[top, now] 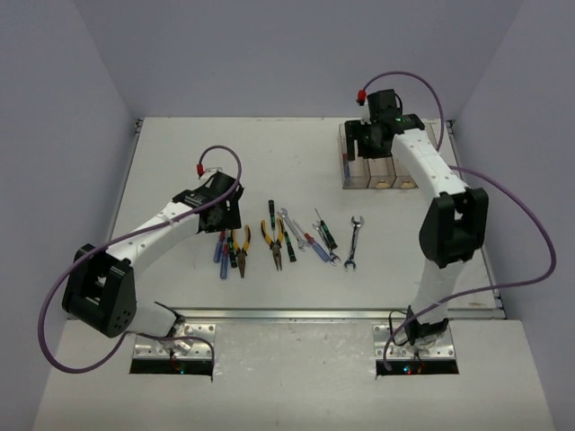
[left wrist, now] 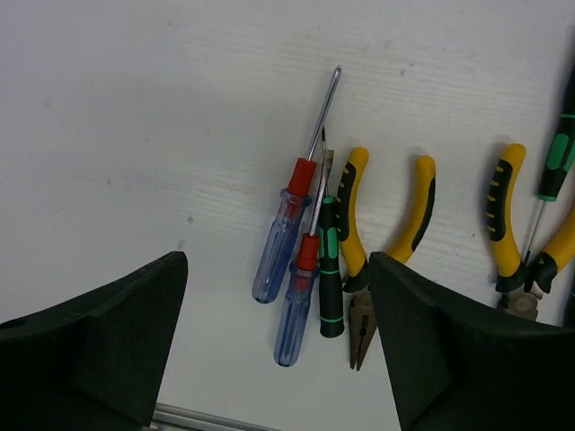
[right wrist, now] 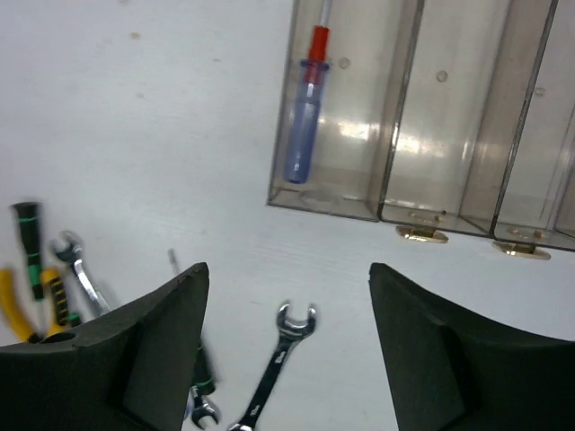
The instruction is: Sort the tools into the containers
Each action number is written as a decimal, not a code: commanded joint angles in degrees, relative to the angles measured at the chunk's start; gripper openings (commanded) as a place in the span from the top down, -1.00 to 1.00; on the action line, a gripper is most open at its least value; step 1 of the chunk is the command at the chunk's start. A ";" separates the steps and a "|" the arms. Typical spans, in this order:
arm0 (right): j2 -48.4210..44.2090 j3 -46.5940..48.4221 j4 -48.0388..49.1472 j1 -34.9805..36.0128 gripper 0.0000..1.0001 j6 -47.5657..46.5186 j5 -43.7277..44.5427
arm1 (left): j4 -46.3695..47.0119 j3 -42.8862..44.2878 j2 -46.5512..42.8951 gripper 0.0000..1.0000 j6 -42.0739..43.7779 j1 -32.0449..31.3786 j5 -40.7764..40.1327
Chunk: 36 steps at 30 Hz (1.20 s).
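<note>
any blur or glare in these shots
Right wrist: glare inside the bins, wrench at the bottom slightly smeared. Left wrist: screwdrivers sharp, no glare. Top: table evenly lit, soft shadows only.

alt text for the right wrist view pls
A blue-and-red screwdriver lies in the leftmost visible clear bin. The right gripper hangs above the white table, jaws open and empty, a silver wrench lying on the table between them.
</note>
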 commanded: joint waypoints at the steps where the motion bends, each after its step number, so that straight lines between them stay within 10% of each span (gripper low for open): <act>1: -14.79 -11.32 6.88 1.56 -0.42 2.40 -11.78 | 4.12 -3.14 2.27 -0.43 -5.48 3.56 3.23; 10: -29.82 -30.30 15.78 5.56 -0.39 4.34 -22.23 | 10.43 -11.32 5.15 -0.06 -12.05 4.52 1.28; 24: -32.93 -32.12 16.84 8.60 -0.39 4.63 -22.81 | 15.53 -15.11 9.00 0.04 -12.29 8.63 4.47; 36: -34.61 -35.20 22.84 9.00 -0.43 8.39 -31.05 | 17.49 -14.01 8.55 1.00 -12.94 9.75 6.12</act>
